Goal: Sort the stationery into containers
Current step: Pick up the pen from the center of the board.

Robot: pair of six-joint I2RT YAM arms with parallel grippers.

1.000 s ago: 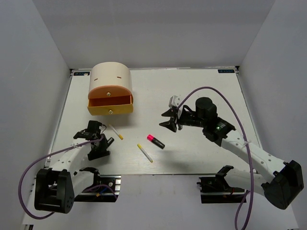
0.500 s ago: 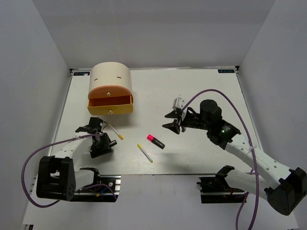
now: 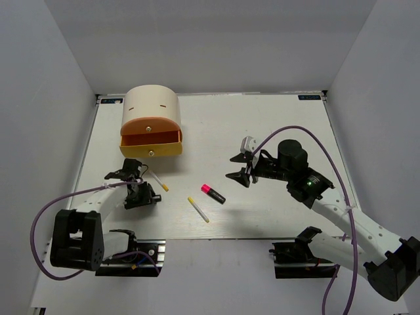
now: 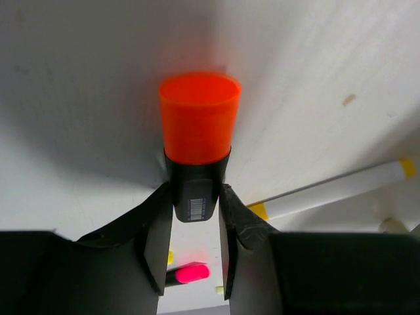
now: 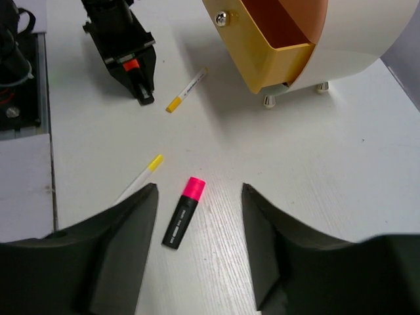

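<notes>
Left hand (image 4: 195, 200) had just been clamped around the orange highlighter (image 4: 199, 118); carrying it to the drawer (image 3: 151, 150) was judged next.

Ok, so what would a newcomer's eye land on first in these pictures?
Probably the bright orange-capped highlighter, clamped in the left gripper at the near left of the table. Next, the beige cabinet at the far left, its yellow drawer pulled open, and the pink-capped highlighter lying mid-table before the open right gripper.
</notes>
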